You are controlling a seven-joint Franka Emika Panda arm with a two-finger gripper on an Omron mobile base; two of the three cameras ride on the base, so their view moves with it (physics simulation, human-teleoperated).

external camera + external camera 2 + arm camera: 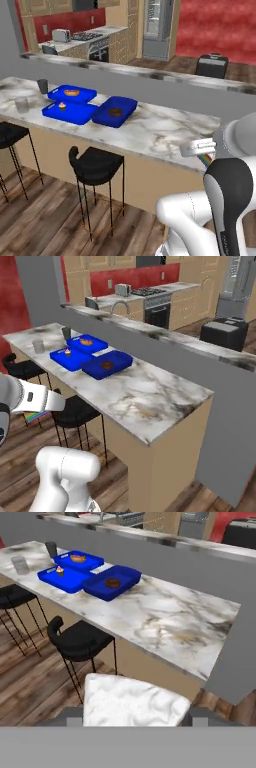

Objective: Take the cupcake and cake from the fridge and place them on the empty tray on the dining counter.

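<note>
The cake (131,701) was held between the fingers, low in the hand view: white top facing the camera, dark finger tips (200,714) pressed against both sides. Striped layers were seen at the gripper (204,152) in the left base view and under the hand in the right base view. Fingers were partly open, closed on the slice.

The cupcake (62,106) was seen already on the tray (75,114), upright, near the tray's left end. The tray was lying flat on the dining counter worktop (160,131).

Two more blue trays were lying against it: one with a hot dog (72,92) just behind, one with a dark item (115,112) just to the right. Whether the three rims actually touched could not be told; the views were too coarse.

A dark cup (43,85) and a clear glass (21,104) were standing on the worktop left of the trays. Black stools (95,165) were placed below the worktop edge. The fridge (158,27) was seen well back in the kitchen, door shut.
</note>
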